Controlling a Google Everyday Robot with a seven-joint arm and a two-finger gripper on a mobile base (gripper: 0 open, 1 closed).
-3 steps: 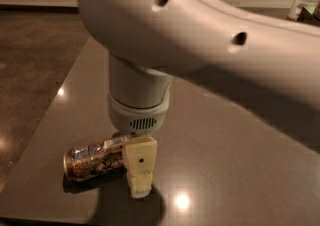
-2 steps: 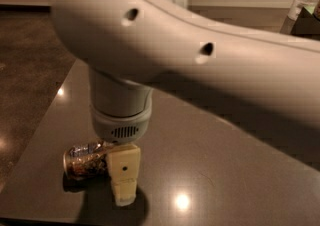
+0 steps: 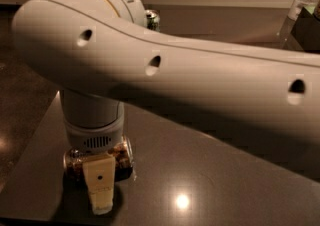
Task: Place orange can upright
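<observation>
The orange can lies on its side near the front left corner of the dark table. It has a copper-brown body with dark graphics, and its silver end points left. My gripper hangs straight down from the big white arm, directly over the middle of the can. A cream part of the gripper covers the can's front side and stops a little above the tabletop. The can's middle is hidden behind it.
The top of another can peeks out behind the arm at the back. A clear bottle and a dark box stand at the far right. The table's left edge runs close to the can.
The arm has swung left and lower, bringing the gripper from the can's right end to over its middle. The can still lies in the same spot.
</observation>
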